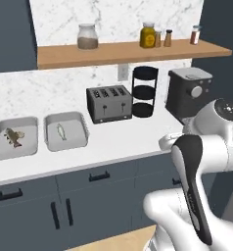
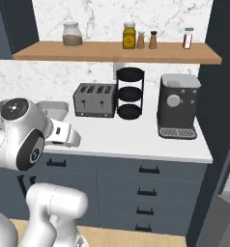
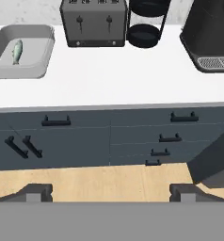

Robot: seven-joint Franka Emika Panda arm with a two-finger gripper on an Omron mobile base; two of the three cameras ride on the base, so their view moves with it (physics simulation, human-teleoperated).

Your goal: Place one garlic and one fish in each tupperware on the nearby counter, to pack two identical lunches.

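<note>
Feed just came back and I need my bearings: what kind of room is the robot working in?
A home-style kitchen, rendered in simulation. A four-slot toaster and a coffee machine stand on a white counter above dark drawers, with spice jars on a wooden shelf.

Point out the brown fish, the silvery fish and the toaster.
brown fish (image 1: 13, 138), left base view, mid-body, in the left tray.
silvery fish (image 3: 17, 51), hand view, mid-body, in its tray.
toaster (image 2: 94, 104), right base view, front face.
</note>
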